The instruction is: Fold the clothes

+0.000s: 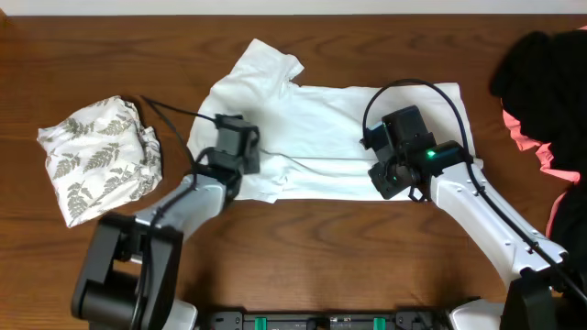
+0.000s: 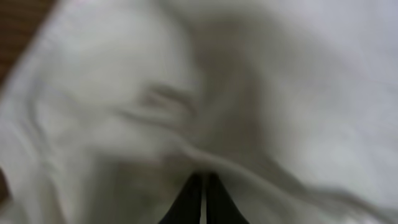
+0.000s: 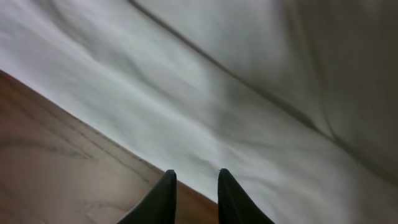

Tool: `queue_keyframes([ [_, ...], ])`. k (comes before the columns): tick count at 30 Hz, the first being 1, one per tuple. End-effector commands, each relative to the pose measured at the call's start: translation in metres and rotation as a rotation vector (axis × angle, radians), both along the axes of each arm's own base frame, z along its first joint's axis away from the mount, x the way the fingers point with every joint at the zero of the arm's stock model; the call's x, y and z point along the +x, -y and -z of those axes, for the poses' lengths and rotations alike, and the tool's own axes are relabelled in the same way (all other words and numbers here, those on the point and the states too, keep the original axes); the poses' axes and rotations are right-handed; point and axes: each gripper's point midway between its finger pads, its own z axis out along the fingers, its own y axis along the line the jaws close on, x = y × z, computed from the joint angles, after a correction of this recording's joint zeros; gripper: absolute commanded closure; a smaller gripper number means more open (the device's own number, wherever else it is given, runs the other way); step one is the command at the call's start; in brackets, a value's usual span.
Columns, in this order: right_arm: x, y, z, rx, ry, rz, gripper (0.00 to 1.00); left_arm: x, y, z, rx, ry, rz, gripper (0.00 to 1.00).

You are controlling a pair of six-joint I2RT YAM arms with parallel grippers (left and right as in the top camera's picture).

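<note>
At the far left of the wooden table [image 1: 303, 247], a leaf-print garment [image 1: 101, 156] is being seen in a crumpled heap, well apart from the other clothes; the left arm's thin black cable [image 1: 170, 112] is being looped in the air beside that heap.

The white T-shirt [image 1: 321, 128] is being spread flat, though wrinkled, across the middle of the table, with one sleeve pointing toward the far edge; its left part is being covered by the left gripper [image 1: 237, 147], which is being held low over the cloth. In the left wrist view, the left gripper [image 2: 202, 199] is being shown with its jaws drawn almost together, only a thin pale sliver between them; whether cloth is being pinched there cannot be told, the picture being blurred.

The right gripper [image 1: 394, 170] is being held over the shirt's near right edge; in the right wrist view its jaws [image 3: 194, 196] are being held a little apart, with nothing between them, just above the line where the white hem is meeting bare wood [image 3: 62, 168].

At the far right, a black garment [image 1: 541, 64] is being piled beside a coral-pink garment [image 1: 541, 151].
</note>
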Motion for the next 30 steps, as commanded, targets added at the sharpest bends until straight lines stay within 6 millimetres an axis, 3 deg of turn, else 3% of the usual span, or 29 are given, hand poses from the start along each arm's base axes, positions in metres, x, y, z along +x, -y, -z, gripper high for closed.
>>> queue_keyframes([
  [1,-0.002,0.001,0.002,0.001,-0.013,0.017,0.78,0.012,-0.025,0.001,0.025,0.024,-0.063,0.94],
  [5,-0.002,0.002,0.002,0.001,-0.015,0.017,0.78,0.014,-0.039,0.012,0.014,0.009,-0.115,0.94],
  [12,-0.003,0.002,0.002,0.001,-0.016,0.018,0.77,0.001,-0.041,0.040,0.026,-0.085,-0.112,0.93],
  [18,-0.005,-0.005,0.002,0.040,-0.030,0.006,0.73,-0.009,-0.043,0.049,0.042,-0.135,-0.111,0.94],
  [26,-0.005,-0.015,0.000,0.082,-0.026,-0.052,0.66,-0.038,-0.049,0.063,0.075,-0.266,-0.111,0.94],
  [30,-0.013,-0.031,0.000,0.097,-0.025,-0.254,0.59,-0.048,-0.051,0.067,0.081,-0.310,-0.117,0.94],
])
